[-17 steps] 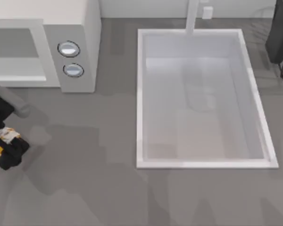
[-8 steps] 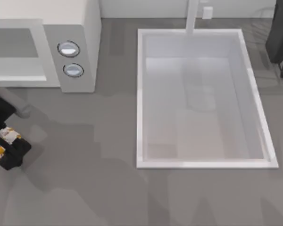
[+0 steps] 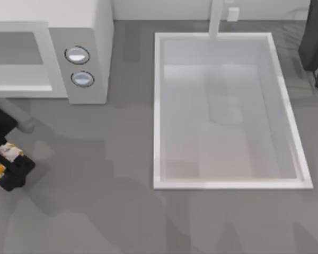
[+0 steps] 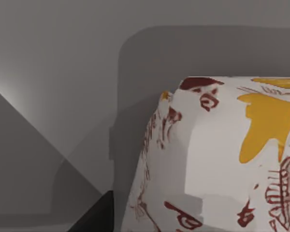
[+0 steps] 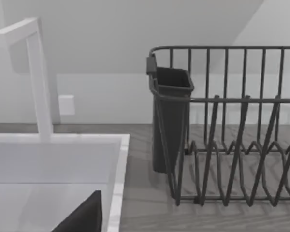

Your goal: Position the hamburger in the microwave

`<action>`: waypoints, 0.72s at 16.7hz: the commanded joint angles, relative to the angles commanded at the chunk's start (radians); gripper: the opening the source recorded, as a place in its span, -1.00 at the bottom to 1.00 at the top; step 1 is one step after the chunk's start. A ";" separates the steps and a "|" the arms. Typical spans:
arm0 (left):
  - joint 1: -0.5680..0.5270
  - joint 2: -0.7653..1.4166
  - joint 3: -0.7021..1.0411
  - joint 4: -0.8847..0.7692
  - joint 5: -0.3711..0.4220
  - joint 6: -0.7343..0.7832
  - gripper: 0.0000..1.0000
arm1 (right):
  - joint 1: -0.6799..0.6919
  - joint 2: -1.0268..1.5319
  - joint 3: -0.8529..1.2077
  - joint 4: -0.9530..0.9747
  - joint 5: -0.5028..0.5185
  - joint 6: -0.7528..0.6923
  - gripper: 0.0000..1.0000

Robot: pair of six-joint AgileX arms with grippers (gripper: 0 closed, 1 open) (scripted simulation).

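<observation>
From above, my left gripper sits at the far left edge of the grey counter, in front of the microwave, and it is pinching the hamburger, a small white-wrapped lump with yellow-orange patches showing between the dark fingers. The microwave is white, its grey cavity open toward the counter's front, with two round silver-blue dials on its side panel. The white sink lies to the right of it, well apart from the hamburger. My right arm is out of sight from above; I cannot tell how its gripper stands. In the left wrist view the hamburger looms close: white wrapping, a large yellow-orange blotch, dark red scribbled marks. In the right wrist view a dark wire dish rack stands beside the sink and its white faucet.
</observation>
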 joint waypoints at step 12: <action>0.000 0.000 0.000 0.000 0.000 0.000 -1.00 | 0.000 0.000 0.000 0.000 0.000 0.000 1.00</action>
